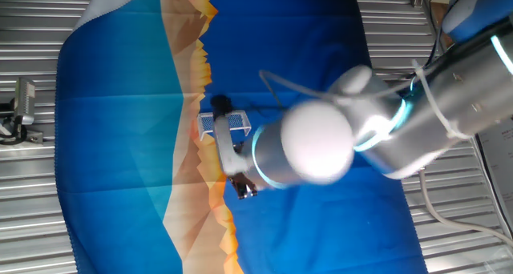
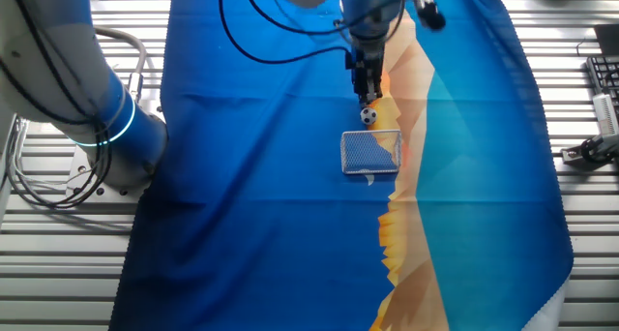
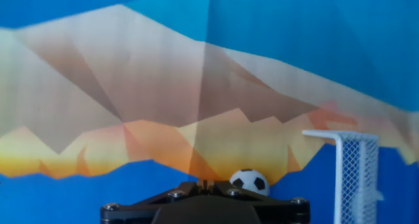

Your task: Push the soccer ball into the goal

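While the gripper (image 2: 368, 91) — fingers seemingly pressed together — is touching the soccer ball (image 2: 368, 116), it needs a straight, slow push toward the goal (image 2: 371, 152).

We see a worktop (image 2: 58, 263) of ribbed grey metal slats, covered across its middle by a large blue cloth (image 2: 261, 195) printed with a jagged orange and tan mountain band. On this cloth, near its centre and well away from every worktop edge, stands the miniature goal with thin white frame and pale mesh netting (image 2: 371, 152), at the border of the orange band. The tiny white soccer ball with black patches (image 2: 368, 116) rests on the cloth just beside the goal, apart from its frame, on the side toward the worktop's far edge in the other fixed view.
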`<state>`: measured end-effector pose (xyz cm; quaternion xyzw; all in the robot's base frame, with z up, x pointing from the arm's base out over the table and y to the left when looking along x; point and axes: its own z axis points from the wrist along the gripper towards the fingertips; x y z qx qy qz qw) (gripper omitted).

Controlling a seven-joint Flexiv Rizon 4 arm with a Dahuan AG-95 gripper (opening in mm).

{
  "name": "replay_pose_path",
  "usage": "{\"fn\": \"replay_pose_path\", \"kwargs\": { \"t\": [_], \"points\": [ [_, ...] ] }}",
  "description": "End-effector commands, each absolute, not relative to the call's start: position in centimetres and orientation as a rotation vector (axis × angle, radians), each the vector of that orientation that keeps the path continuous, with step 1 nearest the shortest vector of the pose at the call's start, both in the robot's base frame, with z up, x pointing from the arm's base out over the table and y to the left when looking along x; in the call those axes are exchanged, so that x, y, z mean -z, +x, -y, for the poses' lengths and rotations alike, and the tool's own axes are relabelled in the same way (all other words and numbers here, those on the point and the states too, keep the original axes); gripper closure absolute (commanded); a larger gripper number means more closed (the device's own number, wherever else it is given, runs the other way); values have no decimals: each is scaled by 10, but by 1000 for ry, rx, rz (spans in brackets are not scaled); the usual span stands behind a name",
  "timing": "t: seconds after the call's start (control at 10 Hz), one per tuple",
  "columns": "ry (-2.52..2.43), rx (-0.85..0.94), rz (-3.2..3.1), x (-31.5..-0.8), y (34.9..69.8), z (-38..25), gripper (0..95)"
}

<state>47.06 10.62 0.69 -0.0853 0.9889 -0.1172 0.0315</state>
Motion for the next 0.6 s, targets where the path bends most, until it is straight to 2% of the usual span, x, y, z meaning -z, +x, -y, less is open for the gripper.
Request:
{"fn": "replay_pose_path", "kwargs": {
  "t": [0.1, 0.2, 0.5, 0.6],
  "points": [
    [-68, 5, -3098, -9, 471, -104, 950],
    [191, -539, -3073, -14, 472, -100, 950],
    [118, -314, -3112, -26, 474, -99, 950],
    [119, -313, -3111, -26, 474, -99, 950]
  ]
}}
